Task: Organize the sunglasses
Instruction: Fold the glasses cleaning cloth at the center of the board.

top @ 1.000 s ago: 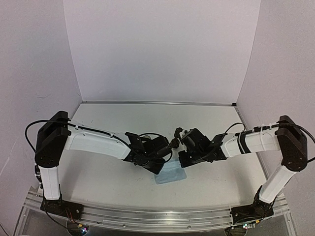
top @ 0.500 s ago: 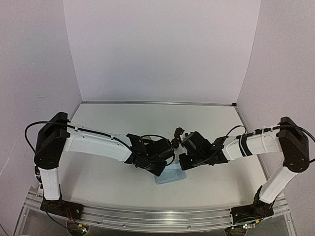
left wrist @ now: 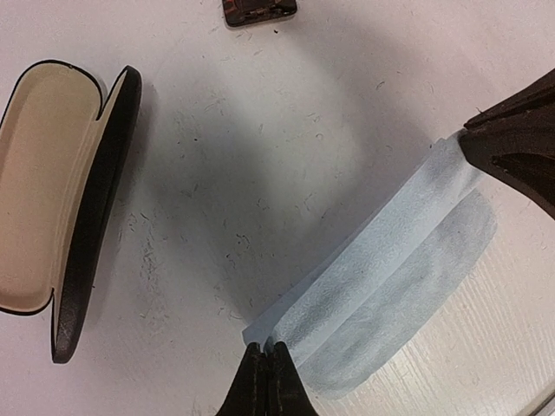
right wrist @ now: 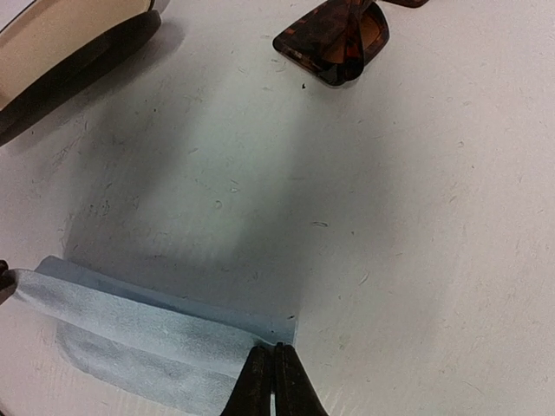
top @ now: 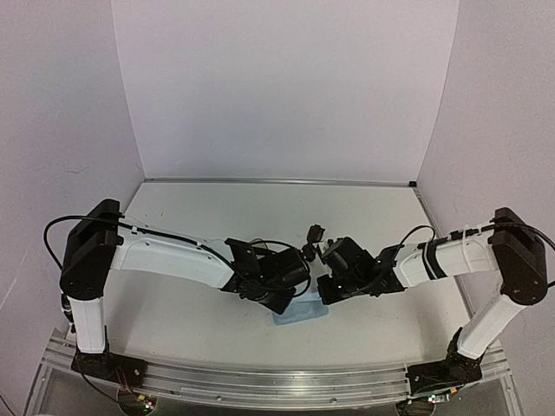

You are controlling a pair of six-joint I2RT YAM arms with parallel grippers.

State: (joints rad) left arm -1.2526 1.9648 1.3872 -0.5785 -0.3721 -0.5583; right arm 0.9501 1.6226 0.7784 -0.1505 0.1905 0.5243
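Sunglasses (right wrist: 338, 39): folded, dark brown frame, lying on the white table (right wrist: 416, 217), beyond the cloth and well apart from both grippers
Left gripper (left wrist: 267, 381): jaws pressed together, pinching one end of the light blue cloth (left wrist: 381, 277)
Right gripper (right wrist: 267, 381): fingertips closed tight on the opposite end of the cloth
Cloth: folded lengthwise, stretched between the two grippers, low over the table
Case (left wrist: 95, 199): black with tan lining, lying open near the sunglasses, not touching them
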